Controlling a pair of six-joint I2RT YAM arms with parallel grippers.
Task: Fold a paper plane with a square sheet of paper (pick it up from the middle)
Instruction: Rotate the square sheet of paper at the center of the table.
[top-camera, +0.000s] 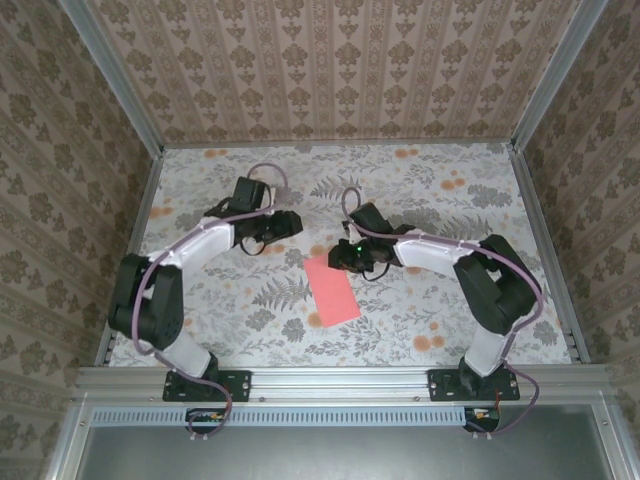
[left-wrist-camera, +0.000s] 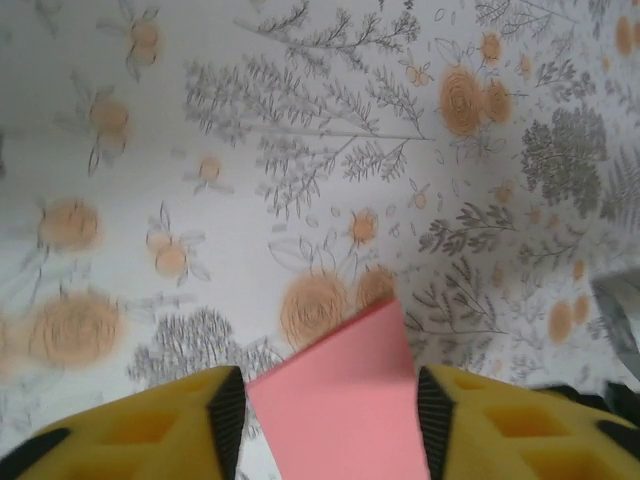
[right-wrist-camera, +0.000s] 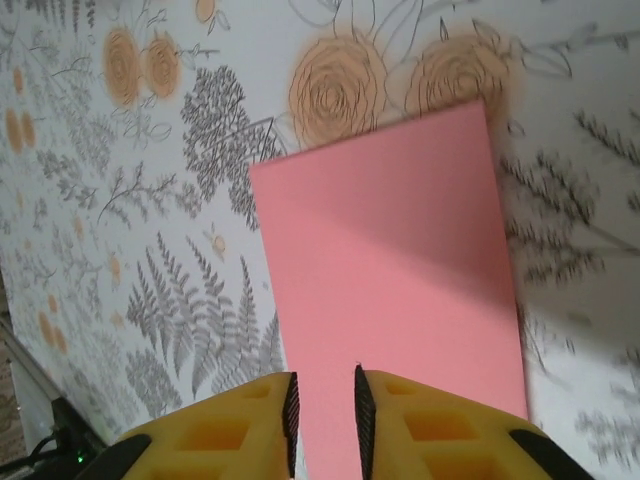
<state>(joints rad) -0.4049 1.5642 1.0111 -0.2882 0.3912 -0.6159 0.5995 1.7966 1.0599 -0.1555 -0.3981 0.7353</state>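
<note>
Standing just a narrow slit apart at the right jaws, showing pink in the gap yet visibly pinching nothing; standing roughly half open at the left jaws, gripping nothing either. Risking, by this reading, a slide or spring-back of the square sheet of paper (right-wrist-camera: 390, 280) for want of any firm clamp, undoing any crease in progress; risking too, on any re-closing off the line, a crumpled edge or a skewed fold. Running in between the right yellow fingers (right-wrist-camera: 230, 430) at its near end and spreading away over the floral bench (top-camera: 420, 180); showing between the left fingers (left-wrist-camera: 170, 430) at another end, lying well below both pads. Looking oblong rather than square from above, probably folded once already, resting between the two arms, partly under the right jaws and near the left ones.
</note>
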